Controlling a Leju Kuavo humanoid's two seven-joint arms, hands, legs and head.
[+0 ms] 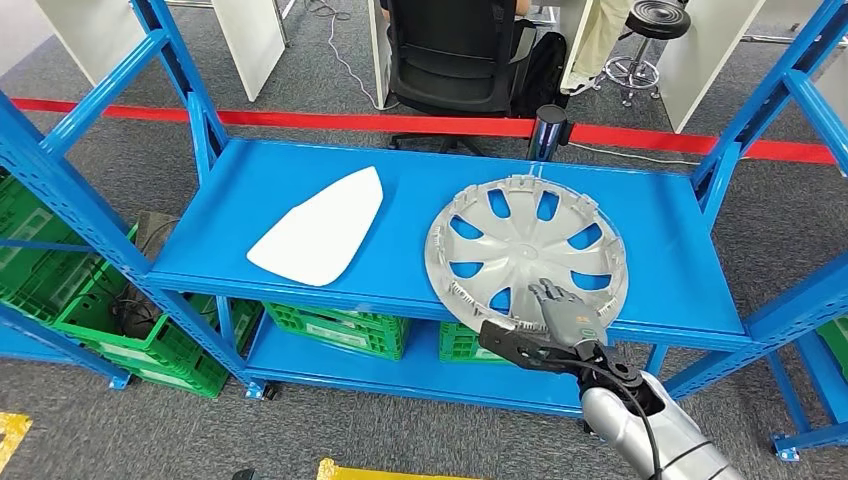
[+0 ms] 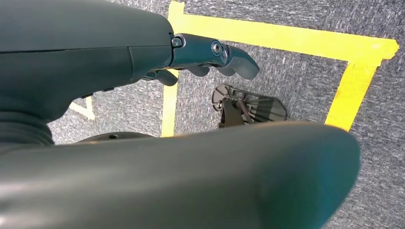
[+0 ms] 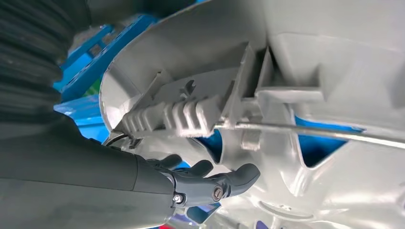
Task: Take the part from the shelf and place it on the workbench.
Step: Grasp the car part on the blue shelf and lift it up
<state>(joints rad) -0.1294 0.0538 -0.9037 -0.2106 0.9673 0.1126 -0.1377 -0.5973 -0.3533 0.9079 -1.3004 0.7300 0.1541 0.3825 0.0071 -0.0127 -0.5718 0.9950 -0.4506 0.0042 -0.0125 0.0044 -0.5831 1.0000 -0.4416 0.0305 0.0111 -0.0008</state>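
Hubcap [image 1: 527, 246] rim lies under right hand [image 1: 562, 318] fingers [image 3: 205, 168].

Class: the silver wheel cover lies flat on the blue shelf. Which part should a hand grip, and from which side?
Grip the near rim of the wheel cover, coming from the shelf's open front edge. It lies flat, so only the thin rim and spoke openings give purchase; the right hand already sits at that rim, by the ribbed clips on its inner face.

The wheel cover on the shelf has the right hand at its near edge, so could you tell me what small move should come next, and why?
Probably close the right hand firmly on the near rim of the wheel cover before lifting. Its fingers lie over the rim and reach an opening between spokes, but a firm grip cannot be confirmed, and the cover lies on the blue shelf.
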